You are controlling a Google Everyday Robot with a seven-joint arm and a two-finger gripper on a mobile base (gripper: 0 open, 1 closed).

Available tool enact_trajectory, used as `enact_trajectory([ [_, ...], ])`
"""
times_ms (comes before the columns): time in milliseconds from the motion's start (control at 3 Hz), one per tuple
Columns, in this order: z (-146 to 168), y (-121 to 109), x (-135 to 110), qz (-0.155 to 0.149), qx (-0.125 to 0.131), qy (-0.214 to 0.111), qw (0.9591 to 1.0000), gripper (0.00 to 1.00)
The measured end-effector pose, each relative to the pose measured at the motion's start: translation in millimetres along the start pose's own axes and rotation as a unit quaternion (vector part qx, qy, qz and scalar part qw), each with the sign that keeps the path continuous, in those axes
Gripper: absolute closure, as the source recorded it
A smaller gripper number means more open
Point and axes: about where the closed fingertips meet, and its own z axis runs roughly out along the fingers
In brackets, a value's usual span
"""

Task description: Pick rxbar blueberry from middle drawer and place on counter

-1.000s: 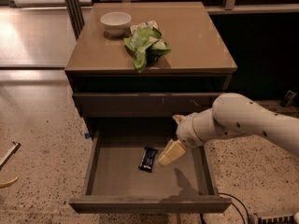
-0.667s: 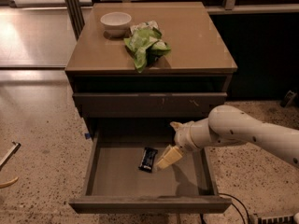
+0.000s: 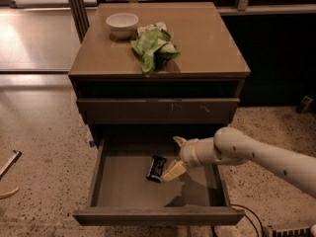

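Note:
The rxbar blueberry (image 3: 157, 168), a small dark bar with pale lettering, lies flat on the bare bottom of the open middle drawer (image 3: 118, 191), near its centre. My gripper (image 3: 171, 159) reaches into the drawer from the right on a white arm. It is open, with one pale finger (image 3: 174, 172) right beside the bar's right edge and the other finger (image 3: 178, 141) nearer the drawer's back. The bar is not between the fingers. The tan counter (image 3: 207, 38) is the top of the cabinet above.
A white bowl (image 3: 122, 22) and bright green snack bags (image 3: 154, 46) sit on the counter's left half. A shut drawer with a scuffed front (image 3: 157, 110) is above the open one. Speckled floor surrounds the cabinet; a cable (image 3: 247, 216) lies at the lower right.
My arm has dropped lower and moved slightly left into the drawer, bringing the lower finger closer to the bar. The bar has not moved.

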Motion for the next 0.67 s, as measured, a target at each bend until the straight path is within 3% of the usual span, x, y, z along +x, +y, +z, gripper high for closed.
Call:
enact_trajectory([
  [333, 32.5, 2.2, 3.9, -0.026, -0.016, -0.029, 0.9991, 0.0],
  [667, 63.6, 7.0, 4.6, -0.054, -0.022, -0.032, 0.9978, 0.0],
])
